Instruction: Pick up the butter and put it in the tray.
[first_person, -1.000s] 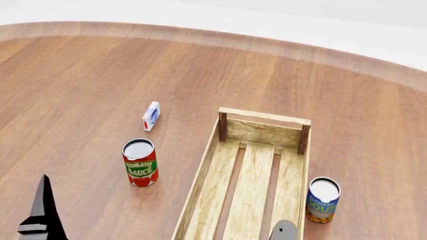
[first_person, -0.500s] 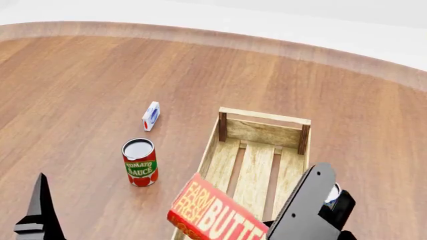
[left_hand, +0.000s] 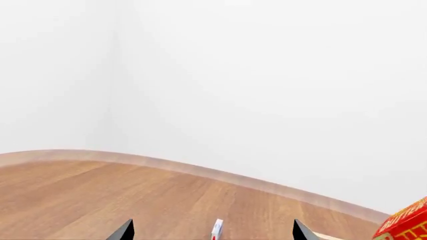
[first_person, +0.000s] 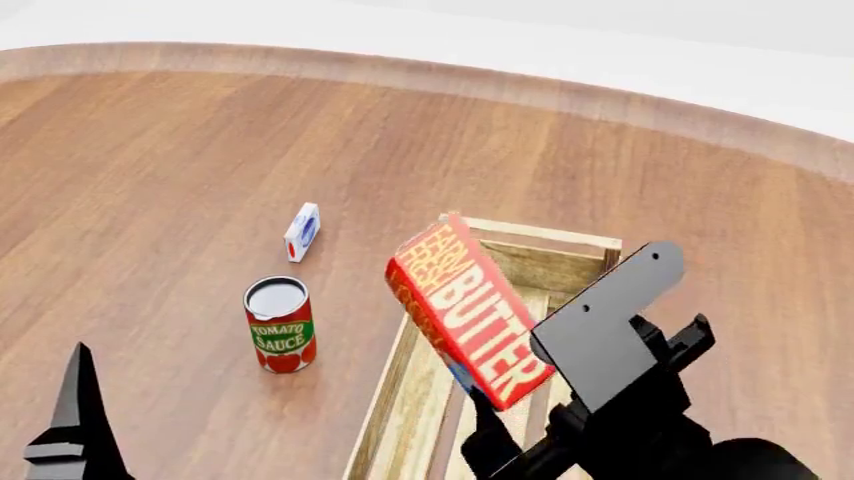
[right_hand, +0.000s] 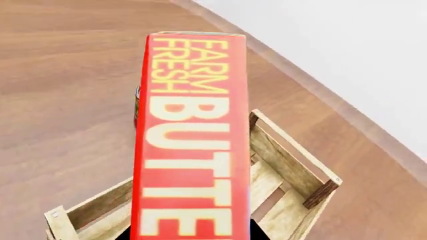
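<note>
The right gripper (first_person: 497, 425) grips the butter carton (first_person: 465, 305) by its bottom end, up in the air over the wooden tray (first_person: 531, 264). Lower it slowly and flat, between the side planks. The left gripper (left_hand: 212, 231) is open and empty.

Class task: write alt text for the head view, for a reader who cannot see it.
The right hand holds a tilted red butter carton above the long wooden tray on a wooden table. Beside the tray stand a tomato sauce can and a small white carton; the left hand is barely in view.
</note>
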